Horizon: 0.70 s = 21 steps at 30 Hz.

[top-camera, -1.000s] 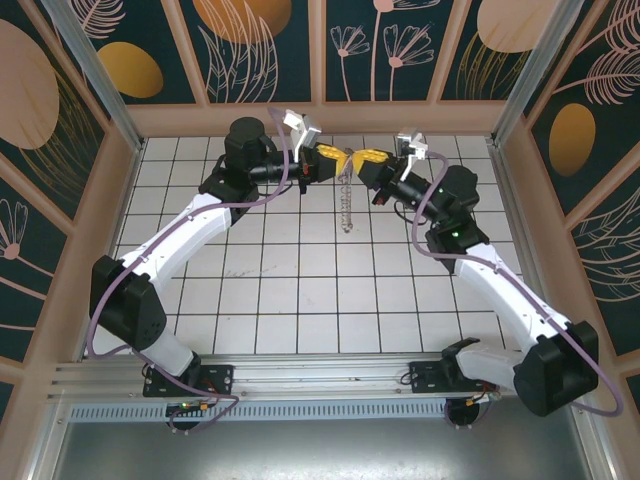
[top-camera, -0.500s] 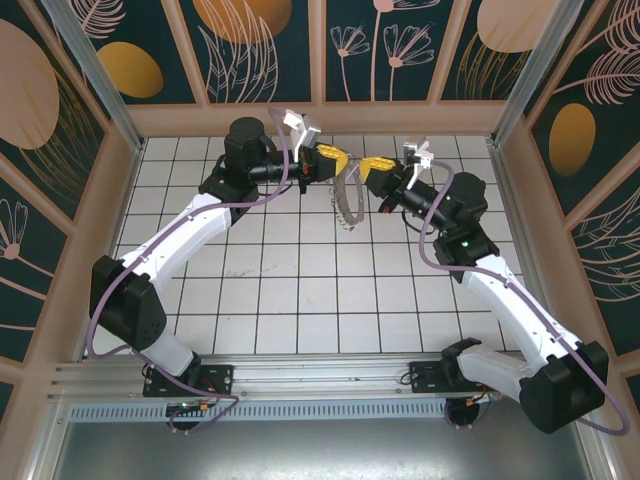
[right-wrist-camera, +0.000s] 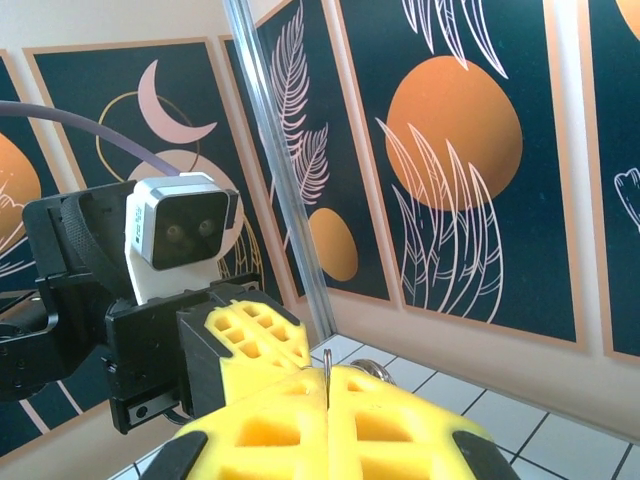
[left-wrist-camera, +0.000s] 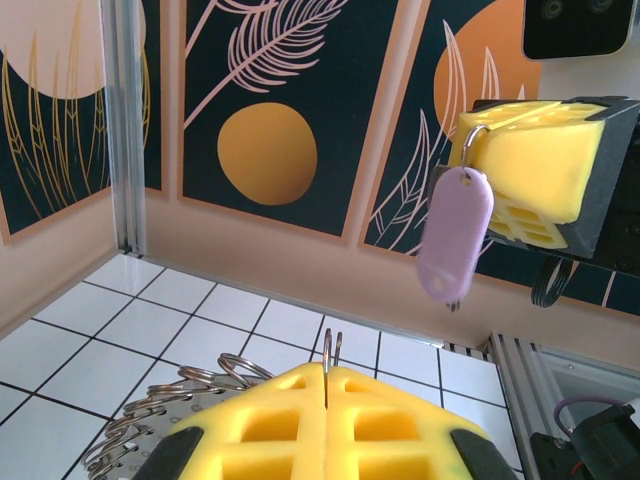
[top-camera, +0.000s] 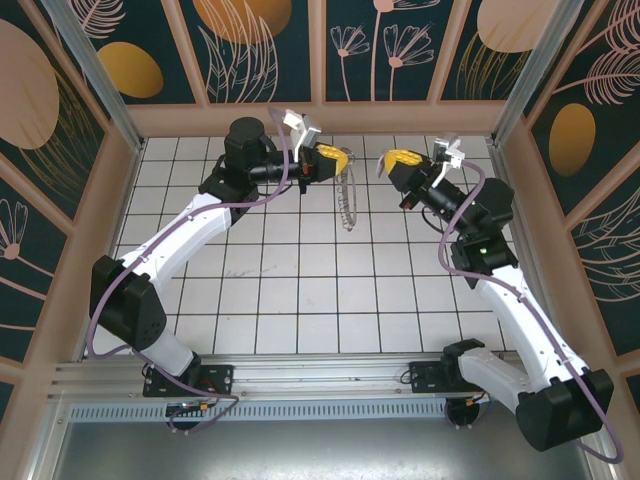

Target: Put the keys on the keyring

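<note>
The keyring (top-camera: 346,200), a thin pale hoop fringed with small wire rings (left-wrist-camera: 170,400), hangs over the far tiles. My left gripper (top-camera: 343,160) is shut on its top, and the wire stands up from the seam of the yellow pads (left-wrist-camera: 328,372). My right gripper (top-camera: 385,165) hovers a short way to the right, apart from the hoop. It is shut on a small wire ring (left-wrist-camera: 472,137) from which a lilac tag (left-wrist-camera: 452,240) dangles. That wire pokes up between its pads (right-wrist-camera: 327,385). I cannot make out the keys themselves.
White tiled floor (top-camera: 300,290) inside a walled booth with patterned panels. The back wall (top-camera: 320,118) runs close behind both grippers. An aluminium post (top-camera: 510,90) stands at the right rear corner. The left gripper (right-wrist-camera: 255,335) and its wrist camera (right-wrist-camera: 180,232) face the right wrist view.
My right gripper has pulled back to the right, away from the left gripper it was touching. The hoop now hangs from the left gripper alone.
</note>
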### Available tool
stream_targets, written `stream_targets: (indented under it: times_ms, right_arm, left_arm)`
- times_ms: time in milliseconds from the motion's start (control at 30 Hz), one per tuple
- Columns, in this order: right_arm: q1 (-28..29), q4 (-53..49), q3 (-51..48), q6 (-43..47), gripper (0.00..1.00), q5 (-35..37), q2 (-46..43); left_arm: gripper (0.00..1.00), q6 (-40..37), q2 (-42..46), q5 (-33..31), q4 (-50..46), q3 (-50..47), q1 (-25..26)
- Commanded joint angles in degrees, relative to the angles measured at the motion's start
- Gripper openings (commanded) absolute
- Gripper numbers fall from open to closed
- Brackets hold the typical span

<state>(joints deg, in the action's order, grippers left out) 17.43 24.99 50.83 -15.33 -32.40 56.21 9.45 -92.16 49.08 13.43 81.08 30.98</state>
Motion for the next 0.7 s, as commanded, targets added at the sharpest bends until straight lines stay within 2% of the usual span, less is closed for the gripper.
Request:
stream_targets:
  times_ms: [0,667]
  right_arm:
    - [-0.4,0.5,-0.8,0.6,0.00,-1.0,1.2]
    - [3.7,5.1,1.5,0.5,0.00,-2.9,10.1]
  left_arm:
    - [0.00,-0.1,0.8,1.4,2.5,0.1,0.2]
    - [0.00,1.1,0.7,1.9,3.6,-0.2,0.2]
